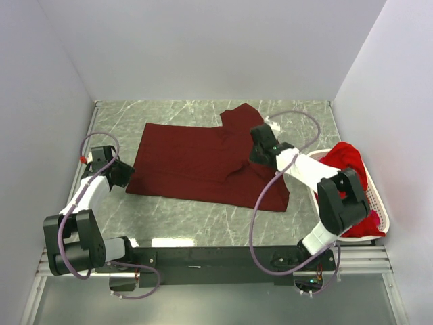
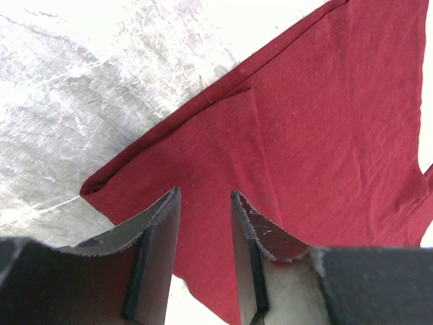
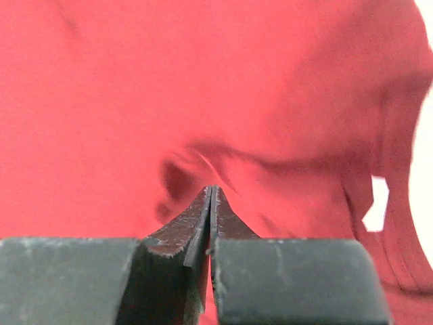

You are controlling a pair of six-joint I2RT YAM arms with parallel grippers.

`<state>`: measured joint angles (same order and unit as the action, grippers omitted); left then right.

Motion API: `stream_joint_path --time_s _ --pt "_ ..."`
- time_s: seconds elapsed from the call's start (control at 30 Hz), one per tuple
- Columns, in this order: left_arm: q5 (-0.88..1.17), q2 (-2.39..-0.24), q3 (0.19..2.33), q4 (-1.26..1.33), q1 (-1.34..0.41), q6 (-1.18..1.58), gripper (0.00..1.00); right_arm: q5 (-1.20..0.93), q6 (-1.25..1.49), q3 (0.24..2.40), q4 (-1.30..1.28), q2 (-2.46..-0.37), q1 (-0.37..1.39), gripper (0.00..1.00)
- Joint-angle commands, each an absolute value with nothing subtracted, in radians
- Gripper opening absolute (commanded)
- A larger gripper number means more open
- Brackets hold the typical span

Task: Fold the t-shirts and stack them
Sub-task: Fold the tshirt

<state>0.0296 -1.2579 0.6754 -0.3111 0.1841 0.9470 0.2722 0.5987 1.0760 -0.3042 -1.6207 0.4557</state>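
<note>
A dark maroon t-shirt (image 1: 196,162) lies spread on the marble table, with a sleeve folded up at its far right. My left gripper (image 1: 127,174) hovers at the shirt's left edge. In the left wrist view its jaws (image 2: 205,196) stand open over the hem corner of the shirt (image 2: 318,122), with nothing between them. My right gripper (image 1: 257,154) is above the shirt's right part. Its jaws (image 3: 212,189) are pressed together, and the cloth (image 3: 135,101) puckers into creases below their tips. Bright red t-shirts (image 1: 348,162) are heaped in the basket.
A white perforated basket (image 1: 383,215) stands at the table's right edge, beside the right arm. White walls close in the left, back and right. Bare marble table (image 1: 203,220) lies between the shirt and the arm bases.
</note>
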Motion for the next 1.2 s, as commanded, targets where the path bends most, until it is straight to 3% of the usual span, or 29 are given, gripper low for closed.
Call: stream_joint_path --time_s 0.0,0.27,0.77,1.0,1.17 --pt "0.048 -1.233 0.699 -0.276 0.187 0.943 0.41 0.275 0.649 0.964 -0.288 -1.577 0.46 0.04" --pt "0.055 -1.227 0.698 -0.279 0.187 0.939 0.41 0.262 0.661 0.888 -0.258 -1.604 0.451 0.06" --pt "0.061 -1.233 0.701 -0.279 0.187 0.928 0.41 0.299 0.607 1.083 -0.301 -1.746 0.325 0.08" --pt "0.052 -1.23 0.706 -0.29 0.186 0.92 0.42 0.305 0.603 1.164 -0.324 -1.766 0.325 0.34" --pt "-0.018 -1.192 0.712 -0.356 0.186 0.914 0.44 0.31 0.618 1.069 -0.31 -1.654 0.406 0.35"
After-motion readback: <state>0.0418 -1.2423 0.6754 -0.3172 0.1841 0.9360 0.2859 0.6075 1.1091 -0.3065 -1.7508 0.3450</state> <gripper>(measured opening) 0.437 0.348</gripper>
